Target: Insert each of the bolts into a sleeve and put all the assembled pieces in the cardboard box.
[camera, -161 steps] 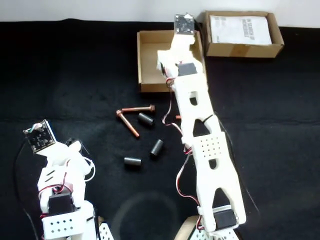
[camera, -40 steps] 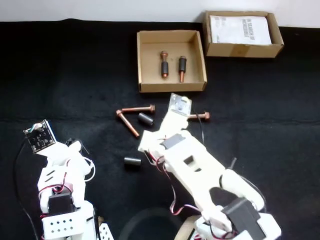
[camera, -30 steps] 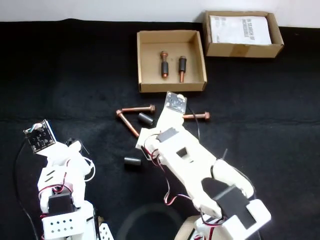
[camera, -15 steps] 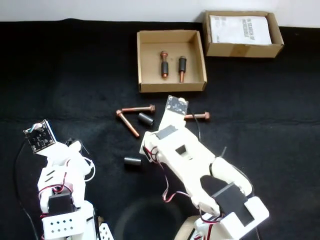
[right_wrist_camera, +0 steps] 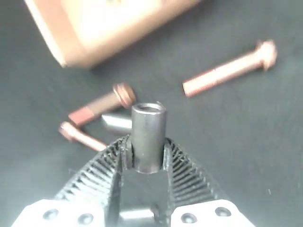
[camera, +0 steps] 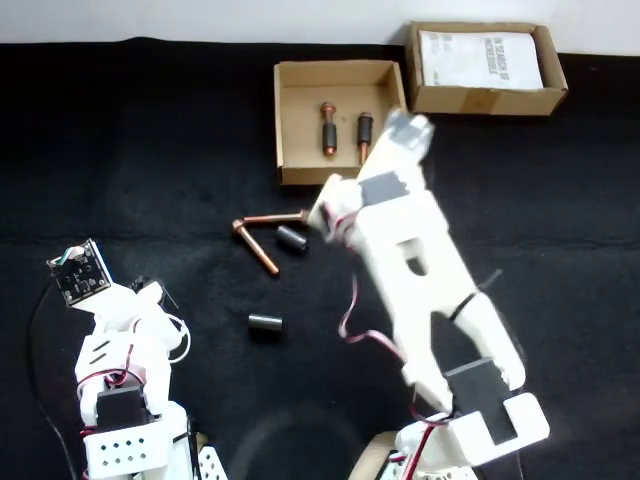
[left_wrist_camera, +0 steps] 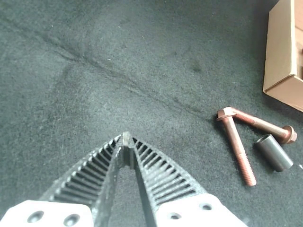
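My right gripper (right_wrist_camera: pixel 147 143) is shut on a dark sleeve (right_wrist_camera: pixel 147 126), held upright above the black mat. Below it lie a copper bolt (right_wrist_camera: pixel 227 68), two more bolts (right_wrist_camera: pixel 102 101) (right_wrist_camera: pixel 80 137) and a loose sleeve (right_wrist_camera: pixel 117 122). In the high view the right arm (camera: pixel 410 260) stretches toward the cardboard box (camera: pixel 290 175), which holds two assembled pieces (camera: pixel 328 128) (camera: pixel 364 135). Three bolts (camera: pixel 275 217) (camera: pixel 256 247) and two sleeves (camera: pixel 291 239) (camera: pixel 265 323) lie on the mat. My left gripper (left_wrist_camera: pixel 125 142) is shut and empty, low over the mat, short of the bolts (left_wrist_camera: pixel 236 146) (left_wrist_camera: pixel 260 125).
A second cardboard box (camera: pixel 485 95) with a white sheet inside stands at the back right, next to the task box. The left arm (camera: pixel 120 350) sits at the front left corner. The box corner (left_wrist_camera: pixel 284 56) shows in the left wrist view.
The right arm has swung up from the loose parts toward the box. The sleeve that lay mid-mat is gone from there and now sits in its gripper. The left arm kept still.
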Controlling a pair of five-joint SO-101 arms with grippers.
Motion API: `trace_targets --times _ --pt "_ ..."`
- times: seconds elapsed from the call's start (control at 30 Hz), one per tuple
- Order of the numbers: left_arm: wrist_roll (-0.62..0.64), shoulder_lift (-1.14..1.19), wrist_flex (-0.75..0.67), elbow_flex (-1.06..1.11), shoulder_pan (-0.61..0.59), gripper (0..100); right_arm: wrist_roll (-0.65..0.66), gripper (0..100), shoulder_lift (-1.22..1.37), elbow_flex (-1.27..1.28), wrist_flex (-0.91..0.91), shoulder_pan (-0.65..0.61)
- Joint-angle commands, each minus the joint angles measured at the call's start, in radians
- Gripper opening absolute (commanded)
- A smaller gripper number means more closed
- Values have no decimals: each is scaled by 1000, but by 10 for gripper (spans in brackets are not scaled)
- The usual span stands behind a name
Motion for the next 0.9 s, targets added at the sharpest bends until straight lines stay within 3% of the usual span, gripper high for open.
trace_targets --times 0.0,0.33,0.57,0.87 --pt "5 -30 3 19 -13 13 17 7 -10 -236 65 81" --pt "8 -30 3 19 -13 13 140 7 -10 -587 177 208" --pt "11 -30 46 19 -15 13 272 7 -101 -858 246 222" --pt "6 -30 72 19 8 11 465 7 -374 -914 305 220"
